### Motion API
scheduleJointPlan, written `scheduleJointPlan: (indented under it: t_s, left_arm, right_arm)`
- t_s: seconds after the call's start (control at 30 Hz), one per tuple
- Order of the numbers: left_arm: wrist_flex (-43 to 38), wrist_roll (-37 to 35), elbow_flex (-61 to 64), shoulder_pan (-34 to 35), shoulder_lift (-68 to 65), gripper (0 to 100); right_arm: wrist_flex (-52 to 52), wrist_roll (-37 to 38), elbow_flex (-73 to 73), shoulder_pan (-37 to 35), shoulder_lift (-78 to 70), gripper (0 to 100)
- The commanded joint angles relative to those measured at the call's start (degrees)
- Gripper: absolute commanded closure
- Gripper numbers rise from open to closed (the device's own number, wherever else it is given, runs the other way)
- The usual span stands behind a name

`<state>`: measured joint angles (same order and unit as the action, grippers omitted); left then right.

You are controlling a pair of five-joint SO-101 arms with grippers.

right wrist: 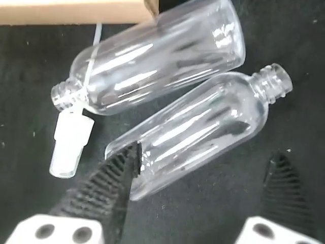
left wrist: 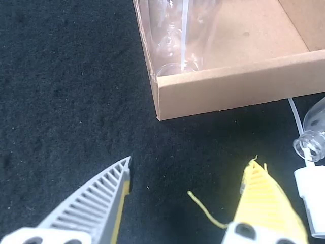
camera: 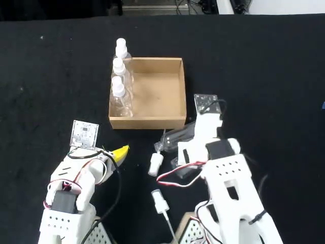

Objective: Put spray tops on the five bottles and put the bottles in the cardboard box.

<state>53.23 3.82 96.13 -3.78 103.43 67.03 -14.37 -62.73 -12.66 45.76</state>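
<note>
The cardboard box (camera: pixel 172 121) holds three clear bottles with white spray tops (camera: pixel 119 89), standing along its left wall. Two uncapped clear bottles lie in front of the box: one (right wrist: pixel 157 56) against its corner, the other (right wrist: pixel 198 127) beside it. A loose spray top (right wrist: pixel 71 145) lies by the first bottle's neck, its tube across that neck. A second spray top (camera: pixel 161 202) lies nearer the arms. My right gripper (right wrist: pixel 203 170) hangs open just over the second bottle's base. Open and holding nothing, my left gripper (left wrist: pixel 189 163) hovers in front of the box's left corner (left wrist: pixel 158 96).
A black cloth covers the table. Free room lies left of the box and to its right. The right arm (camera: pixel 223 168) covers part of the lying bottles from above. The bases of both arms stand at the near edge.
</note>
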Motion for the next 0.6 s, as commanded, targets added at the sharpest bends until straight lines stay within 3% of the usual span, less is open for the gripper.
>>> scheduleJointPlan:
  t_s: [0.0,0.13,0.27,0.57]
  left_arm:
    - [0.00,0.26,1.27,0.40,0.70,68]
    - [0.00,0.26,1.27,0.40,0.70,68]
    - [0.00,0.35,1.27,0.40,0.70,68]
    - [0.00,0.35,1.27,0.40,0.70,68]
  right_arm:
    - [-5.63,-0.26,-2.42,0.88,0.57,64.2]
    - [-8.00,4.48,-5.85,3.96,0.57,64.2]
    - [-7.30,11.87,-6.46,12.57,0.57,65.1]
    - [-10.37,36.84,-4.00,37.27,0.75,88.7]
